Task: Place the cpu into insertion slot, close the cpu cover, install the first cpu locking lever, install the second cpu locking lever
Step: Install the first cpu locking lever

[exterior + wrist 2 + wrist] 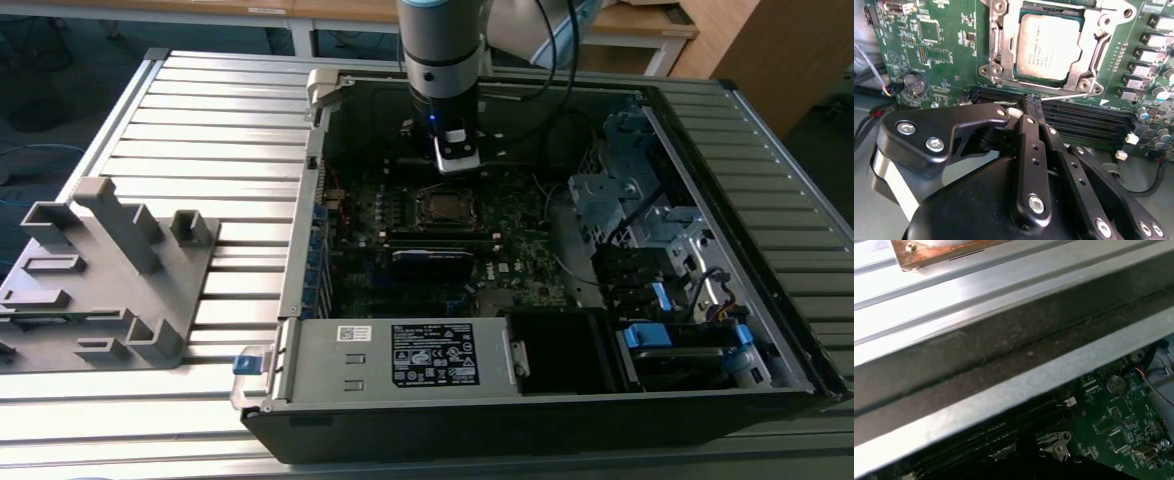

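Silver-rimmed slot [441,207] mid-case in exterior view; gripper [457,162] just at its far side. Second wrist view: cpu [1051,47] seated, cover [1002,47] down, jaws pressed together, tip touching lever [1066,96]. Likely lever step; calls for a steady latching push. First wrist view: case wall [1004,390], board [1114,430].

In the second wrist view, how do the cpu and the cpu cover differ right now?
The cpu is a solid dull-grey square with print on its face; the cpu cover is an open silver frame. The cpu cover is the wider of the two, and its frame runs around the cpu, which shows through its window. Both are metal and appear to lie flat on the green board.
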`<state>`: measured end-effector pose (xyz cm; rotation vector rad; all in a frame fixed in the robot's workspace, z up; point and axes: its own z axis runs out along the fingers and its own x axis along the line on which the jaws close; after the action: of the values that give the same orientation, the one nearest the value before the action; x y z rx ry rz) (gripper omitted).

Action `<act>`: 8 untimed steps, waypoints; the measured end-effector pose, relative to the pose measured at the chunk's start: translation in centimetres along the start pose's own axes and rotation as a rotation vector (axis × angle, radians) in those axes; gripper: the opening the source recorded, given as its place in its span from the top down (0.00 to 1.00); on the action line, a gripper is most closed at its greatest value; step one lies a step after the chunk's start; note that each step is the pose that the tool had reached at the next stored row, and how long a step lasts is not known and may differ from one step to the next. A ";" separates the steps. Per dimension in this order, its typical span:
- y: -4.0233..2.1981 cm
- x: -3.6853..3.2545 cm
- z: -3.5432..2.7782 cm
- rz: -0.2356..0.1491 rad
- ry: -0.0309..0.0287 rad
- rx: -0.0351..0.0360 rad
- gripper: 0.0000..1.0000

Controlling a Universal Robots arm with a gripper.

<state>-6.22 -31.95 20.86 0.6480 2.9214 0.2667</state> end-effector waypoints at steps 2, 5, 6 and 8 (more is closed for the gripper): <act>0.02 0.02 0.01 0.013 -0.0025 0.0014 0.89; 0.06 0.15 0.02 0.019 -0.0036 0.0012 0.89; 0.06 0.19 0.02 0.020 -0.0034 0.0004 0.89; 0.06 0.27 0.01 0.022 -0.0027 -0.0016 0.89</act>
<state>-6.43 -31.78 20.83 0.6802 2.9127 0.2703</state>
